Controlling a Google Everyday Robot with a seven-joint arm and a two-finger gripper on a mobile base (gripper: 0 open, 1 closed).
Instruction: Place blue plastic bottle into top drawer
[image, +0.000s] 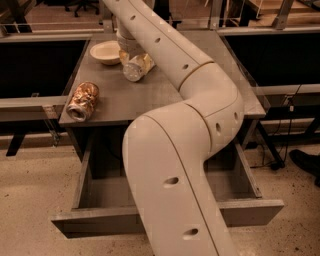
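Floor of pale speckled stone (30, 200) was noted under a grey cabinet (165, 97) set between two long dark benches, with railings behind. The cabinet's flat top was seen to carry three objects. A shallow cream bowl (106, 51) was recorded upright near the rear left. A crushed coppery can (83, 101) was recorded on its side close to the front left edge, well apart from the bowl. The blue plastic bottle (137, 66), clear with a pale yellowish label, was found tilted on the cabinet top just beside the bowl, to the bowl's right. The top drawer (90, 225) was observed pulled fully out below the cabinet top, its front panel towards the camera and its grey interior visible on the left and right; nothing could be seen lying in the visible parts. The centre of the drawer, including the middle of its front panel, was hidden by the robot's thick white arm (175, 150), which was bent across the view from the lower edge up to the rear of the cabinet. The gripper (130, 50) was located at the end of that arm, directly over and in contact with the upper part of the bottle. It was largely covered by the arm, so whether the bottle was clamped could not be told.
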